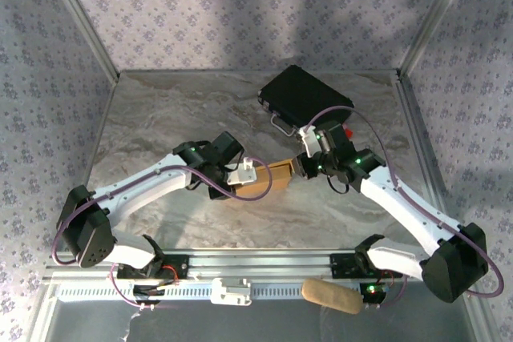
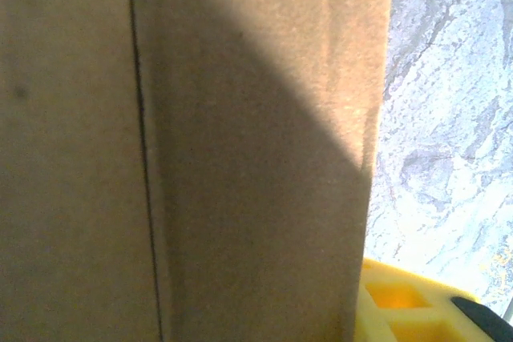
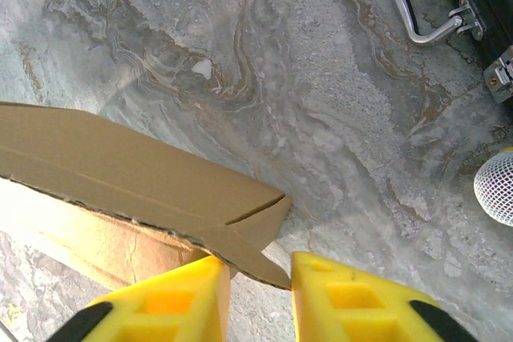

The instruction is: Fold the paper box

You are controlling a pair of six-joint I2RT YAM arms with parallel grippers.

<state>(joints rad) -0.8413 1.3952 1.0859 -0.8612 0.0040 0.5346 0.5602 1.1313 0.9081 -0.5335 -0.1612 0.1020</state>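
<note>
The paper box (image 1: 263, 182) is tan cardboard and lies mid-table between my two grippers. My left gripper (image 1: 243, 175) is at its left end. In the left wrist view a cardboard panel (image 2: 240, 158) lies right against the camera and hides one finger. Its right edge rests against my other yellow finger (image 2: 405, 310), so the jaws look shut on the box. My right gripper (image 3: 260, 298) is at the box's right end (image 1: 298, 167). The pointed corner of a slit flap (image 3: 256, 238) reaches into the gap between its yellow fingers, which still stand apart.
A black case (image 1: 304, 94) with a metal handle (image 3: 413, 22) lies at the back right, close behind my right gripper. A white mesh ball (image 3: 498, 198) sits beside it. A tan roll (image 1: 330, 295) lies on the rail by the arm bases. Patterned walls enclose the marbled table (image 1: 160, 110).
</note>
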